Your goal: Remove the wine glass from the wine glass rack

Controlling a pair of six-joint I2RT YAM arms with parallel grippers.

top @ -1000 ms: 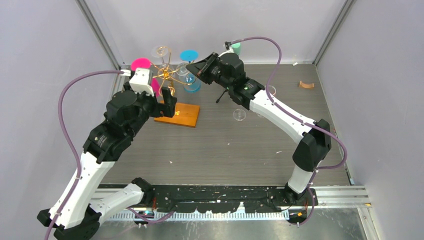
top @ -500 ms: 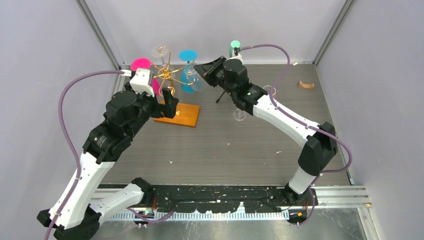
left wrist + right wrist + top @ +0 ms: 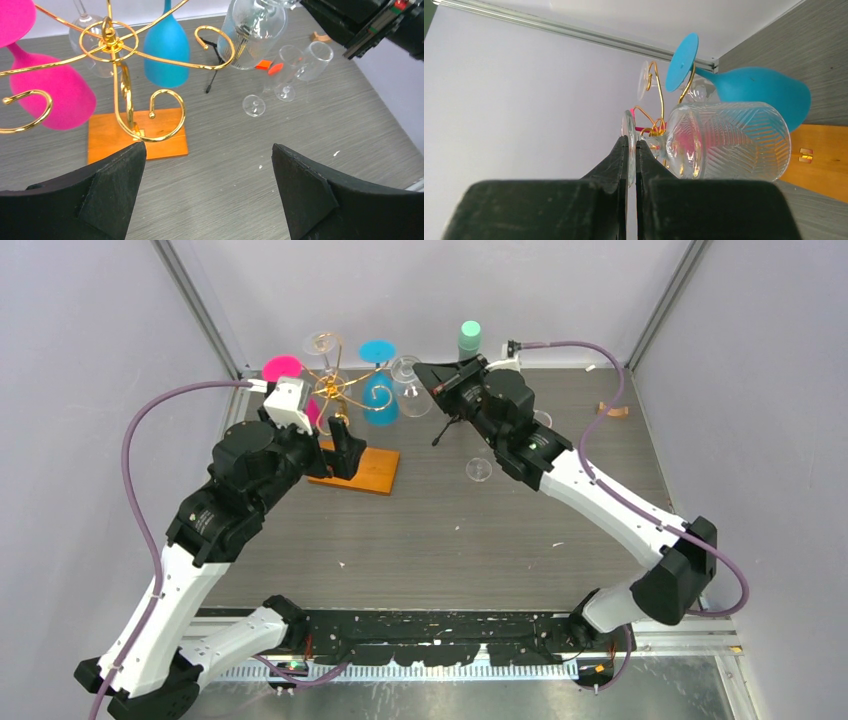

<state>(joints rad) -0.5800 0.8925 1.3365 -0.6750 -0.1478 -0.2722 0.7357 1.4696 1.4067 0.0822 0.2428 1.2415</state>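
My right gripper [image 3: 632, 145] is black, the wine glass [image 3: 729, 142] is clear with a cut herringbone pattern, the wine glass rack [image 3: 124, 95] is gold on an orange-brown base [image 3: 110, 136], on it hang a blue glass [image 3: 166, 50] and a pink glass [image 3: 55, 92], and the table [image 3: 225, 165] is grey with fine grain.

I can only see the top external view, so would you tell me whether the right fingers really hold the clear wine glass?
Observer: Yes. The right wrist view shows the right fingers shut on the flat foot of the clear wine glass.
Operator: Thank you. Is its bowl plain?
Observer: No, the bowl carries a cut herringbone pattern.
Operator: And are the left fingers holding anything?
Observer: No. The left wrist view shows the left fingers wide open with nothing between them, pointing toward the wine glass rack.
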